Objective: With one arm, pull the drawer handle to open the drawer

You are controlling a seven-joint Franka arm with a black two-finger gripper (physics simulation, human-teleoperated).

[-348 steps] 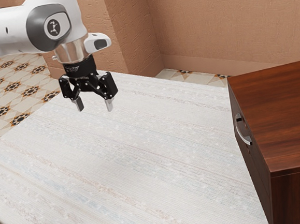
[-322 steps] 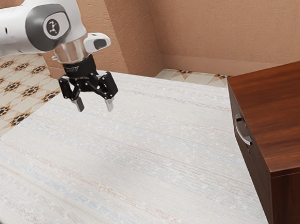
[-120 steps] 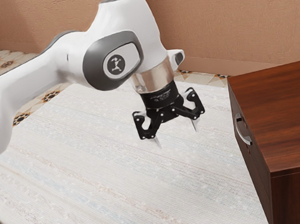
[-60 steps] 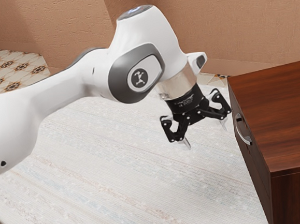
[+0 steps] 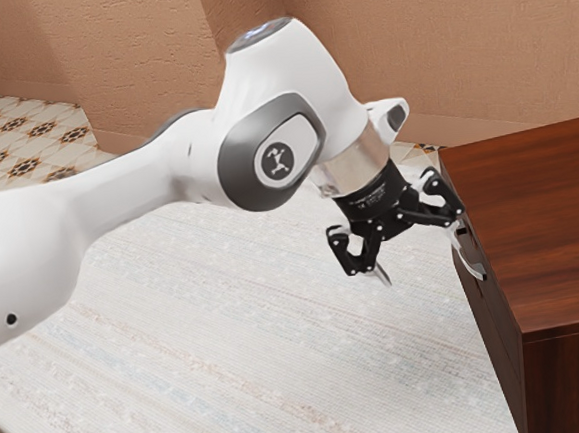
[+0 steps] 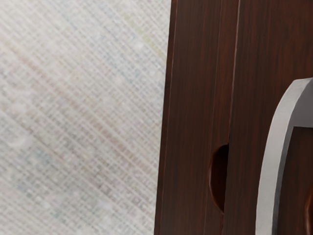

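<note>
On pale surface (image 5: 231,362), dark wood cabinet (image 5: 550,206) set at exterior view's right. Jaws seen spread wide, empty, tilted toward drawer front (image 6: 264,49). One finger brought just beside top of grey curved handle (image 5: 469,256), contact not discernible; lower fingertip (image 5: 383,273) hung well off toward exterior view's left. Handle not yet straddled; drawer judged shut. Advised: jaws to be centred on bar, closed across it from both sides, then drawn straight out from cabinet face. Sideways pull to be avoided, as slip or binding is judged likely.
</note>
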